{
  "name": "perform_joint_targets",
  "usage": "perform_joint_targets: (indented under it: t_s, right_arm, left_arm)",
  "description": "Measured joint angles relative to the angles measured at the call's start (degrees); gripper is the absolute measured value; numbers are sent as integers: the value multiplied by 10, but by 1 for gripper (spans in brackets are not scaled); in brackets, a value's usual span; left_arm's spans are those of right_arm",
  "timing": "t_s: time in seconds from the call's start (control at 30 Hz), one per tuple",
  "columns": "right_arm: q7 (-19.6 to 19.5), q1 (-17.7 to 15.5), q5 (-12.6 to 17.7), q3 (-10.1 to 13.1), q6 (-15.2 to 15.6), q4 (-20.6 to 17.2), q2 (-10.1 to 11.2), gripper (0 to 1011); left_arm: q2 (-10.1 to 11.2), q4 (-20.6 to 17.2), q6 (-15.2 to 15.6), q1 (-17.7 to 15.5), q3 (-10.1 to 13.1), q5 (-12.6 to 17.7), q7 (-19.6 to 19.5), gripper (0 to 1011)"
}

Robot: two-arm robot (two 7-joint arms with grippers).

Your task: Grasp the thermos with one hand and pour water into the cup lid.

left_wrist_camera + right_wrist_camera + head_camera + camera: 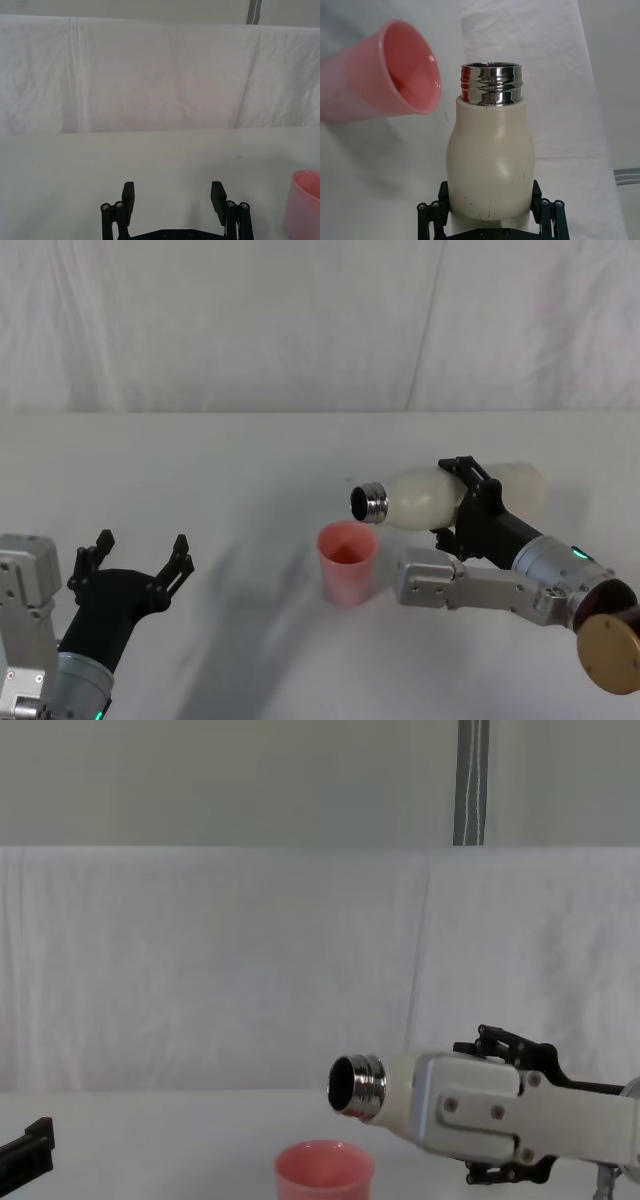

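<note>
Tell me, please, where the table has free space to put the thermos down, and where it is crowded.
Bare table lies behind the cup lid and between it and the open left claw. It is crowded on the cup lid's right, where the right claw holds the tipped thermos.

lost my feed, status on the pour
Right gripper shut on thermos, tipped, neck over cup lid. Left gripper open, idle near left. Nothing in the way.
</note>
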Motion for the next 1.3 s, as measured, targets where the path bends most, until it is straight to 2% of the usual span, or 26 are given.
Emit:
perform_joint_targets:
  t_s: [0.17, 0.83, 1.3]
  right_arm:
    - [-3, 2, -17, -7, 3, 0, 2, 950]
    - [-6, 3, -27, -9, 1, -1, 3, 950]
    - [-4, 8, -55, -20, 9, -4, 10, 950]
  left_arm:
    - [0, 0, 0, 0, 0, 0, 0, 1001]
    - [0, 0, 0, 0, 0, 0, 0, 1001]
    - [0, 0, 0, 0, 0, 0, 0, 1001]
